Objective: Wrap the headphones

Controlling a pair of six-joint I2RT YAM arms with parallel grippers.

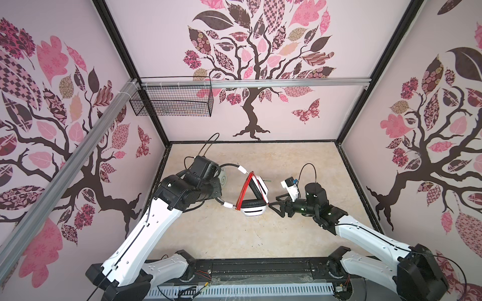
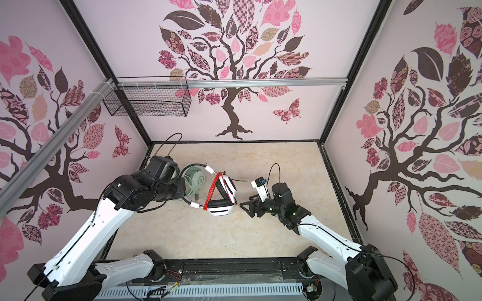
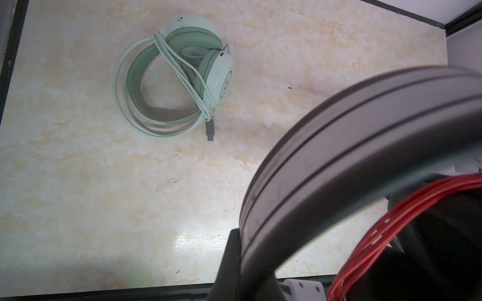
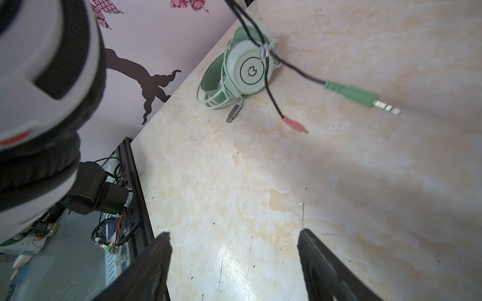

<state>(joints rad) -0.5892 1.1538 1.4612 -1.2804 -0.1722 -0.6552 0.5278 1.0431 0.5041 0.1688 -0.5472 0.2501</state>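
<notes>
**White headset held up on the left, right jaws apart and empty**

At the left, the left gripper [image 3: 242, 260] is clamped on the grey headband [image 3: 339, 156] of the white and black headset [image 1: 254, 206] and holds it off the table [image 1: 234, 234]. In both top views the arm's own wrist hides these jaws.

Just beside that wrist, the mint-green headset [image 2: 198, 179] lies on the table with its pale cable looped around its band and ear cups. Its USB plug [image 3: 210, 133] rests on the surface next to it.

Toward the middle, the red cable [image 1: 243, 190] is wound in several strands across the white and black headset, from one side of the band to the other. Its thin black leads dangle free and end in a green plug [image 4: 357, 95] and a pink plug [image 4: 293, 124].

At the right, the right gripper [image 1: 273, 202] hovers near the lower ear cup with its jaws wide apart, gripping nothing.
</notes>
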